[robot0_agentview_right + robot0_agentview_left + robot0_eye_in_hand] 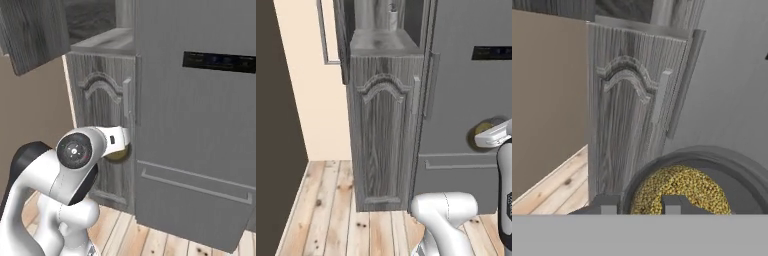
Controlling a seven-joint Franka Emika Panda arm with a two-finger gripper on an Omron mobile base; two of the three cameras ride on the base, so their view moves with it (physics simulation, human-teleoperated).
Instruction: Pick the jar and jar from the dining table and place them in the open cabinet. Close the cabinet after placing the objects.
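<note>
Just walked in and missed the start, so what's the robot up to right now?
The gripper is shut on the jar of olive-yellow filling, carried low in front of the tall dark grey cabinet. The lower arched door is shut; the compartment above it stands open, its door swung aside, with what may be the other jar already on that shelf. A grey fridge stands beside it.

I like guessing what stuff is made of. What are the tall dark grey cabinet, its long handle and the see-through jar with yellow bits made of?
The tall dark grey cabinet looks like wood: streaky grain runs down its arched door, with a dull finish. Its long bar handle looks like pale, smooth metal, though painted plastic is possible. The clear jar of olive-yellow filling, gripped by the gripper, seems to be glass with a grey rim.
</note>
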